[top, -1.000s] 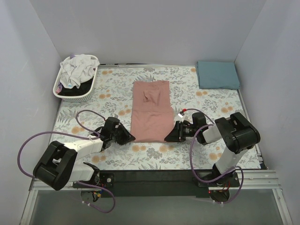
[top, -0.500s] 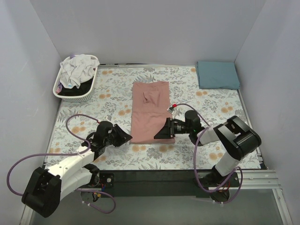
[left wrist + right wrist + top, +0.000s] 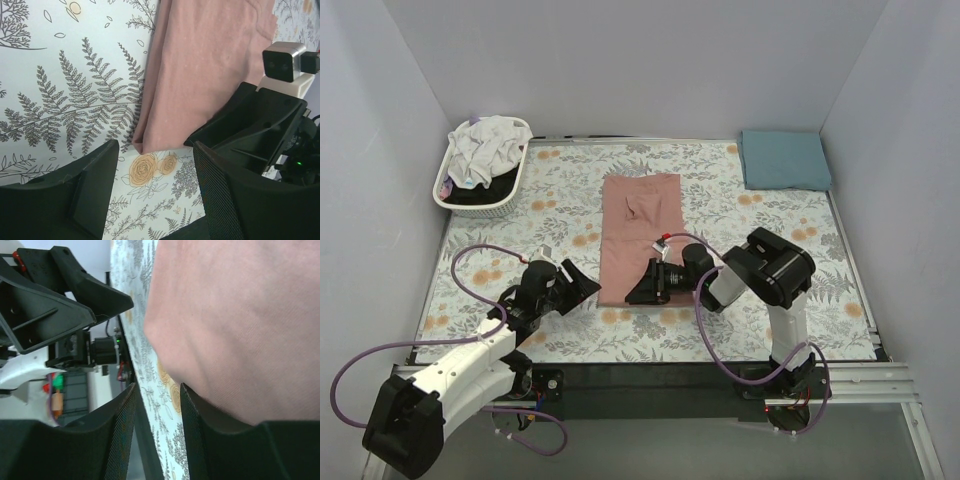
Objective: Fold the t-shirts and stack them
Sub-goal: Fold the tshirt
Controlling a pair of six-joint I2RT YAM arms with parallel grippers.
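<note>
Sliding left since a second ago, the right gripper (image 3: pixel 638 292) now covers the near hem; the left gripper (image 3: pixel 582 288) has let go. From above, the pink t-shirt (image 3: pixel 640 235) lies centred on the floral cloth (image 3: pixel 740 215), long axis near-to-far, both arms stretched low. Left wrist: fingers wide, corner loose. Right wrist: jaws part open, nothing pinched.

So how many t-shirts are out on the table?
2: the pink t-shirt in the middle, and the teal t-shirt folded at the far right corner. More clothes are heaped in the basket, partly hidden.
</note>
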